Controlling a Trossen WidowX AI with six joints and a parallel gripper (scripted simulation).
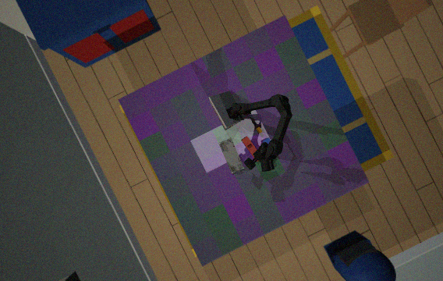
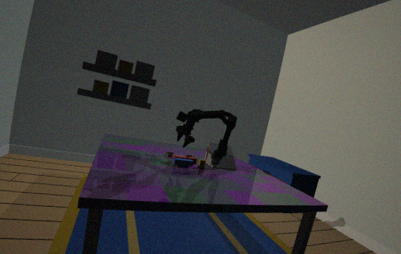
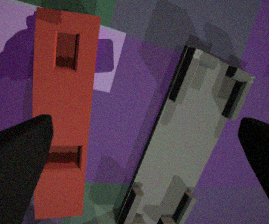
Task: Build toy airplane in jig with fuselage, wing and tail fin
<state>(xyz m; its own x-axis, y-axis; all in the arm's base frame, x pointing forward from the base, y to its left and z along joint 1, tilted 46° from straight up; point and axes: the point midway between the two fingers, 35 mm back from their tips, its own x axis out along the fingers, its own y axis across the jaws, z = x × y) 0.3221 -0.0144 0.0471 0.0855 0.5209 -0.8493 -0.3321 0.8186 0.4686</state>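
Observation:
The red fuselage (image 3: 64, 112) (image 1: 248, 144) (image 2: 183, 157) lies flat on the table, with two dark sockets in its top. It is beside the grey jig cradle (image 3: 185, 143) (image 1: 232, 156), not in it, and the cradle is empty. The blue wing (image 2: 183, 162) (image 1: 267, 140) and the small yellow tail fin (image 2: 202, 164) (image 1: 258, 129) lie loose near the fuselage. My gripper (image 3: 149, 125) (image 1: 258, 163) (image 2: 185, 139) is open and empty. It hangs well above the table, looking down over the gap between fuselage and cradle.
The arm's base (image 2: 222, 159) stands on a grey plate near the middle of the purple and green patchwork table (image 2: 144, 190). A pale lilac patch (image 1: 207, 150) lies left of the cradle. A blue bench (image 2: 285, 173) stands to the table's right.

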